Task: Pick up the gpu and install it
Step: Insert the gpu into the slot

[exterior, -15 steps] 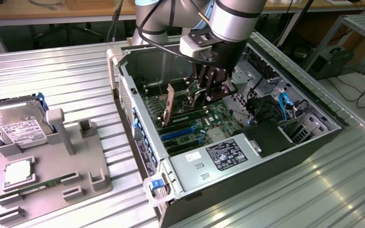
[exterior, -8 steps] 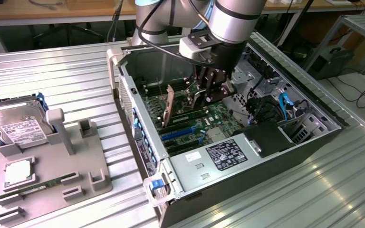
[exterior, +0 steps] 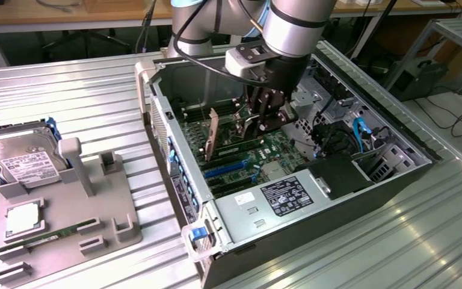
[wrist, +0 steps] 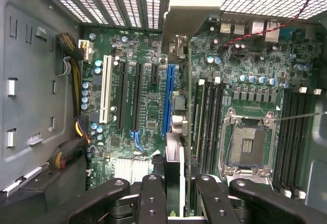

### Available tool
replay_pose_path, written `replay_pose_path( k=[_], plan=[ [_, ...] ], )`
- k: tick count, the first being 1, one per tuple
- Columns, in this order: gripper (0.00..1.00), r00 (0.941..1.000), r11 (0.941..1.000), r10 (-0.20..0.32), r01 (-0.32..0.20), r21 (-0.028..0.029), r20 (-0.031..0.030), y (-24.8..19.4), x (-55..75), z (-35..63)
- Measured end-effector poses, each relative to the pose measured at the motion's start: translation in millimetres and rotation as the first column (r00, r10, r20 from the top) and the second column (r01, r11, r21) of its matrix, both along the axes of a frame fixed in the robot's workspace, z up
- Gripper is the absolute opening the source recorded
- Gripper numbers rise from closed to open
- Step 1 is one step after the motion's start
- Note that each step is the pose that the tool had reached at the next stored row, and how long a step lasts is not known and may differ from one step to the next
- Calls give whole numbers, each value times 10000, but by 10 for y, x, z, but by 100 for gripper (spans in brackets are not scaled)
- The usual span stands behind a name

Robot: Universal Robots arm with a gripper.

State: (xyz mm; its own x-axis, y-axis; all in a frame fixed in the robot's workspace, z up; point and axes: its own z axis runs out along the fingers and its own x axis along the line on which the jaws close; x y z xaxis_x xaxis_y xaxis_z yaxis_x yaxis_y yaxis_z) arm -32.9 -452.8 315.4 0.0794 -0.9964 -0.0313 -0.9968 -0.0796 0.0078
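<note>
Pincer [wrist: 173, 193] fingers clamp the thin dark gpu card with its silvery bracket [exterior: 212, 133], holding it upright on edge inside the open black computer case [exterior: 360, 198], over the green motherboard [wrist: 138, 106] beside its blue slot [wrist: 167, 101].

Matt black plastic is seen on the gripper [wrist: 173, 201] fingers; the gpu [exterior: 212, 133] board appears smooth; the table [exterior: 70, 102] is ribbed bare metal.
</note>
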Motion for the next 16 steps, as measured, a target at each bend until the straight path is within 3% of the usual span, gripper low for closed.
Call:
replay_pose_path(
  k=[8, 16],
  plan=[
    [27, 9999, 9999, -156, 156, 1, 1, 0, -1, -20],
    [27, 9948, 9948, -1016, 1016, -4, 0, 0, -3, -58]
  ],
)
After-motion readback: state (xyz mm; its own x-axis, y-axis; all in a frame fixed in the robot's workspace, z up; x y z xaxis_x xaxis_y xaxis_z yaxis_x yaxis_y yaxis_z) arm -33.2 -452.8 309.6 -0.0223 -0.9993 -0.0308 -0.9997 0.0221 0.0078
